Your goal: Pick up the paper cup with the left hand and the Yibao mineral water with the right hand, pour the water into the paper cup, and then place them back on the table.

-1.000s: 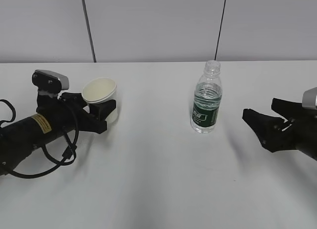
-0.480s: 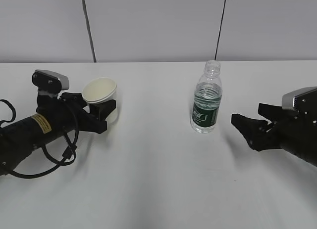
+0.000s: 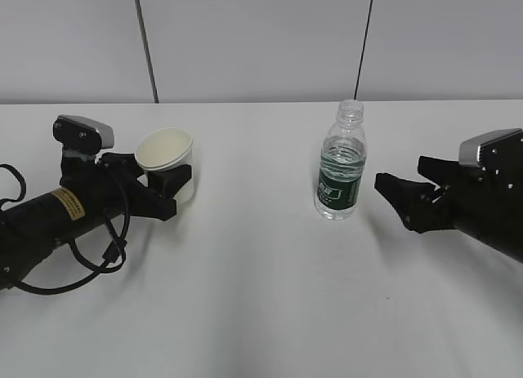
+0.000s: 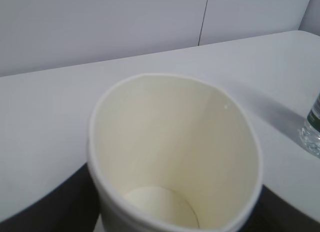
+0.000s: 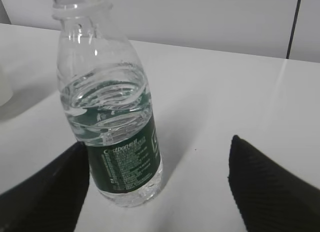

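Left hand (image 3: 159, 186) at centre-left of the exterior view has its jaws around the paper cup (image 3: 166, 162). One finger crosses the cup wall below the rim; jaws look closed on it, cup tilted with its mouth toward the gripper. In the left wrist view the cup (image 4: 175, 157) fills the frame, empty inside.

Cup: light, thin-walled, crushes easily. The rim (image 4: 100, 127) looks slightly oval in that view; could be squeeze or just camera angle, can't tell. Hold it mid-wall with light force; the rolled rim is the stiff part, so grip below it but not far down.

Yibao mineral water (image 3: 341, 162) stands upright right of centre, uncapped, water up to the shoulder. Right hand (image 3: 406, 200) sits just right of it, jaws wide open, not touching. In the right wrist view the bottle (image 5: 112, 117) sits left of centre, one finger (image 5: 45, 192) beside the label base, the other (image 5: 270, 187) well clear.

Bottle: heavier than the cup, smooth plastic, thin wall that flexes. No cap, so a hard squeeze could push water out. Best hold is on the label band (image 5: 127, 164), flat and below the ribs. Needs centring between the jaws first.
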